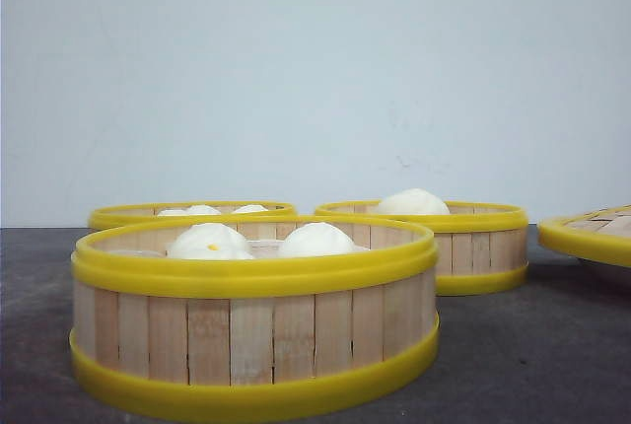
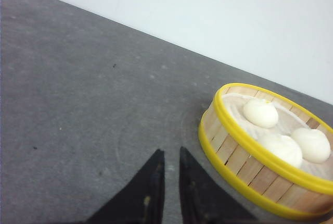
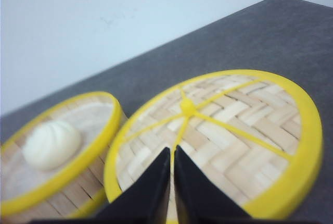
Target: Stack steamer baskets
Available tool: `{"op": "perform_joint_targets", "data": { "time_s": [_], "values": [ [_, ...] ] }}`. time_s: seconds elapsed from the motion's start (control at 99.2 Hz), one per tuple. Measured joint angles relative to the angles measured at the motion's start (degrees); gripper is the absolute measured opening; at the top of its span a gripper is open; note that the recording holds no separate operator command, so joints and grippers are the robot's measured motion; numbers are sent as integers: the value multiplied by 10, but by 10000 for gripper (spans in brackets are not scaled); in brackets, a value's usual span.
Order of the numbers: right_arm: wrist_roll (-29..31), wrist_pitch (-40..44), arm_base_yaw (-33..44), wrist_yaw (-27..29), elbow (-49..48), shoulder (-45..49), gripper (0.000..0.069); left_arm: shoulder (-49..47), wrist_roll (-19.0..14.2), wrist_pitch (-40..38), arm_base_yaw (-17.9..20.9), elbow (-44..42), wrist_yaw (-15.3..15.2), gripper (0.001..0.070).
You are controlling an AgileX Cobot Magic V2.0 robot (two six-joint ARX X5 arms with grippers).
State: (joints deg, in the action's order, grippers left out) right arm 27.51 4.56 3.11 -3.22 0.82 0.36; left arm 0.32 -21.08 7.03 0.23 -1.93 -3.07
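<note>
Three steamer baskets stand upright on the grey desk [image 1: 552,345], none stacked; being round, they have no long axis, and each has its open mouth facing up. The nearest basket [image 1: 254,316] sits at the desk's front edge, left of centre, and holds two white buns [image 1: 261,241]. Behind it toward the back edge stand the back-left basket [image 1: 192,213], with several bun tops showing over its rim, and the back-right basket [image 1: 434,247], with one bun [image 1: 412,202] inside. In the front view the nearest basket hides most of the back-left one and part of the back-right one. A flat woven lid [image 1: 592,232] with a yellow rim lies at the desk's right edge, close beside the back-right basket and apart from it. The right gripper [image 3: 172,153] hangs over this lid with its black fingers [image 3: 153,182] nearly together, only a thin gap between them, gripping nothing. The left gripper [image 2: 171,153] hangs over bare desk, its fingers [image 2: 151,182] likewise narrow and empty, with a three-bun basket [image 2: 270,151] just beside it; which basket this is cannot be told with certainty.
</note>
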Motion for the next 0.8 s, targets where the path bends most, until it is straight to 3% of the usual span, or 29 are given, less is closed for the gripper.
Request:
{"op": "perform_joint_targets", "data": {
  "time_s": [0.161, 0.313, 0.474, 0.645, 0.726, 0.797],
  "values": [
    [51, -5, 0, 1, 36, 17, 9, 24, -38, 7, 0, -40, 0, 24],
    [51, -6, 0, 2, 126, 91, 9, 86, -40, -1, 0, -135, 0, 24],
    [-3, 22, 0, -5, 254, 218, 9, 205, -9, 8, 0, -250, 3, 24],
    [-101, 97, 0, -30, 390, 333, 9, 329, 29, 58, 0, -382, 56, 29],
    [-131, 121, 0, -44, 430, 367, 53, 371, 47, 70, 0, -420, 74, 101],
    [-143, 130, -1, -56, 450, 386, 196, 396, 55, 71, -2, -438, 78, 234]
  ]
}}
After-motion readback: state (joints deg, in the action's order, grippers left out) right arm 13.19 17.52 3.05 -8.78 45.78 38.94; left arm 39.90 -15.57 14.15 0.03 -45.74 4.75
